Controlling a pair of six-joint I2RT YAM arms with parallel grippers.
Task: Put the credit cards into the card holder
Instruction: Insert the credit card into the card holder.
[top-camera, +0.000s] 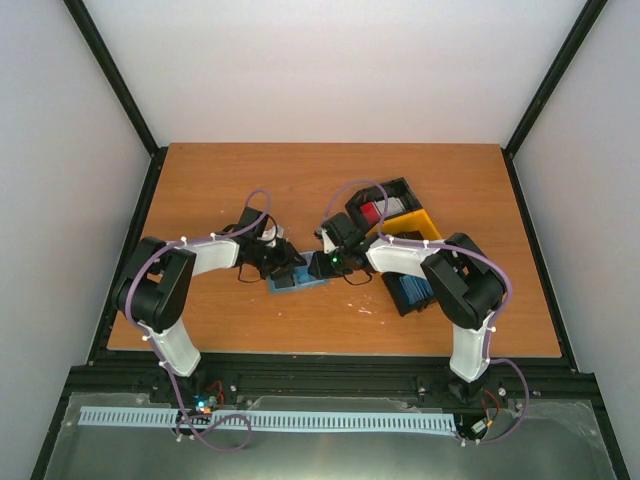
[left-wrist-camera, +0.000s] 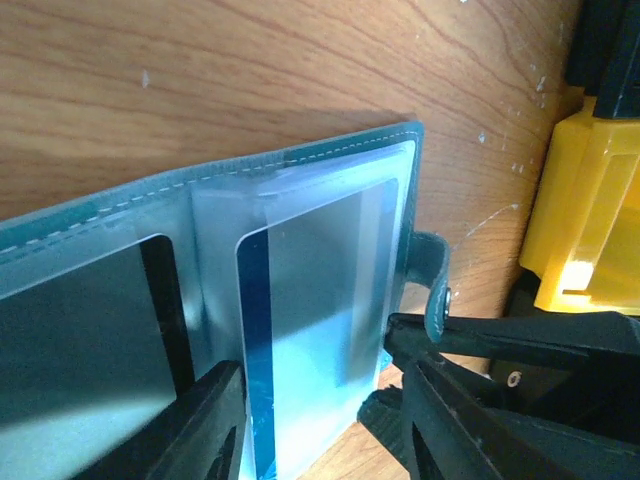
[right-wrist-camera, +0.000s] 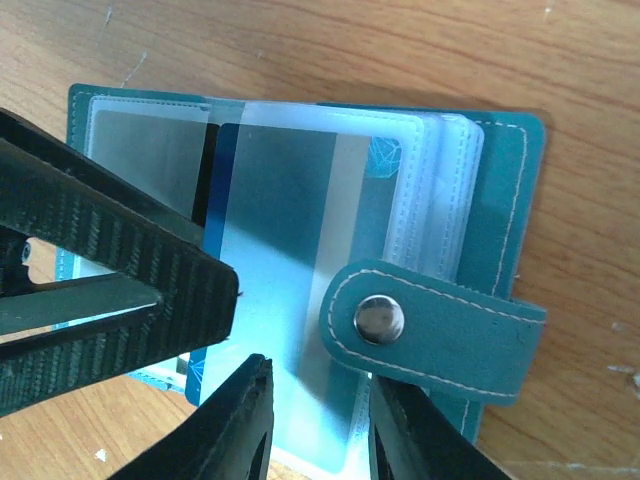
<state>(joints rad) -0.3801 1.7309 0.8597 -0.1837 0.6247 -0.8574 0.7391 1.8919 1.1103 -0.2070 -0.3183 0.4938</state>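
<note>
Orange-brown wooden tabletop (top-camera: 300, 180), plain white walls (top-camera: 330, 70), left gripper (left-wrist-camera: 320, 435) straddling a clear pocket (left-wrist-camera: 320, 290) of the flat blue-grey folding card holder (right-wrist-camera: 505, 200), right gripper (right-wrist-camera: 320, 445) right by its snap tab (right-wrist-camera: 380, 320), both grips unclear

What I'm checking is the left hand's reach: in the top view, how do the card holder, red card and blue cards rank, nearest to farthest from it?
1. card holder, under the left hand.
2. red card, far tray compartment, rightward.
3. blue cards, near tray compartment, farther right.
</note>
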